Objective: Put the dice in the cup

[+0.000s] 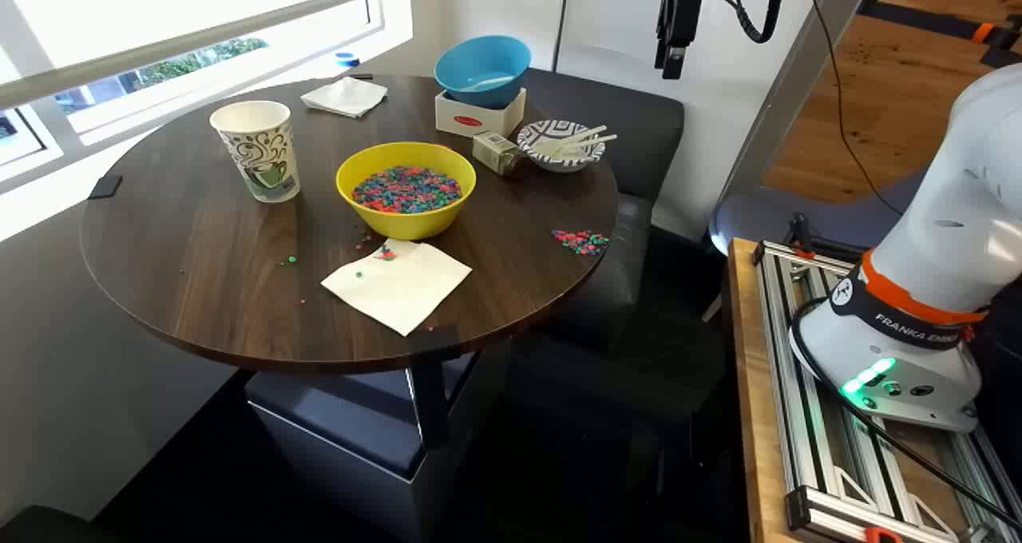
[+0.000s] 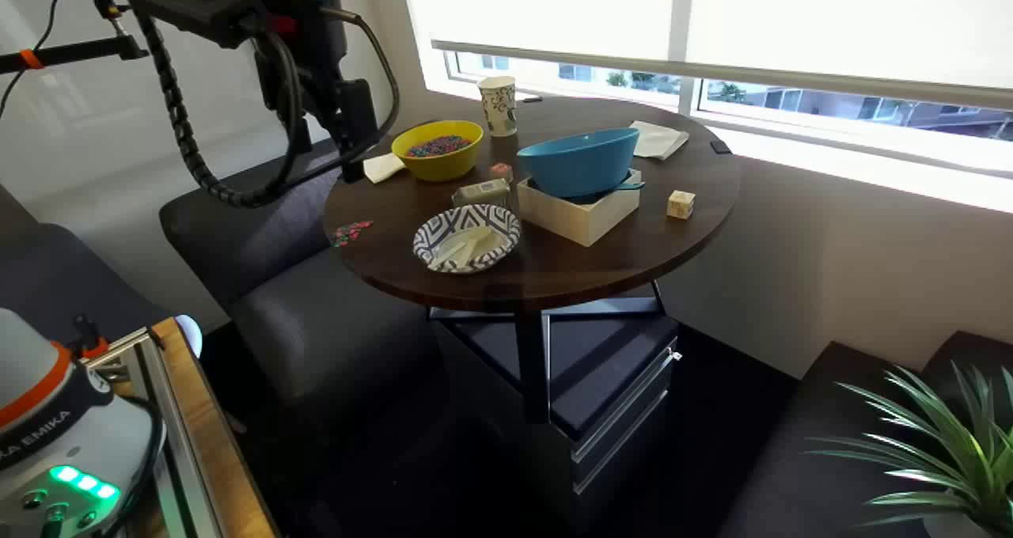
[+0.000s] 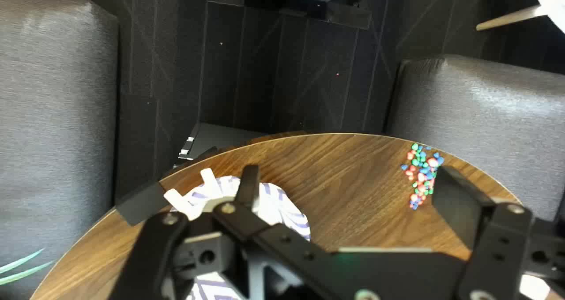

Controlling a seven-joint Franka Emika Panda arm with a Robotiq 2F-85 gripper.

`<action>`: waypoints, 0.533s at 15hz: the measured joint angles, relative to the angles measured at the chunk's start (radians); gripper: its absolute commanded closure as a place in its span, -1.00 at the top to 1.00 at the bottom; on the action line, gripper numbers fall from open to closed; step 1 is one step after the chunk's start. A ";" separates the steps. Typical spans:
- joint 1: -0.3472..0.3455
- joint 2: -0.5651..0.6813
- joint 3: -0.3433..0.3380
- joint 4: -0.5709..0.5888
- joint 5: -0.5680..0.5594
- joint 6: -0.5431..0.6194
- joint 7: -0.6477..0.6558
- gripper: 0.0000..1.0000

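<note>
A small wooden cube with dark marks, which looks like the die (image 2: pixel 681 204), sits near the table edge beside the blue bowl in an exterior view. It is hidden in the other views. A reddish cube-like block (image 2: pixel 501 172) lies behind a tipped jar; I cannot tell if it is a die. The cream-white patterned cup (image 1: pixel 259 152) stands upright near the window side and also shows in an exterior view (image 2: pixel 498 109). My gripper (image 3: pixel 353 194) is open and empty. In both exterior views the gripper (image 1: pixel 672 57) (image 2: pixel 356 138) hangs high, on the candy-pile side, far from the cup and cube.
The yellow bowl (image 1: pixel 406 222) holds small coloured candies. The blue bowl (image 2: pixel 578 162) tilts on an open wooden box (image 2: pixel 574 215). A patterned paper bowl (image 2: pixel 467 237) holds pale sticks. Loose candies (image 3: pixel 421 176) lie near the edge. Napkins (image 1: pixel 397 286) (image 1: pixel 345 96) lie on the table.
</note>
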 measured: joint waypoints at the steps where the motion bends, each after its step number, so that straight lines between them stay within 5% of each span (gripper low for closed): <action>1: 0.000 0.000 0.000 0.000 0.000 0.000 0.000 1.00; 8: -0.003 0.001 0.018 -0.001 0.028 0.017 0.027 1.00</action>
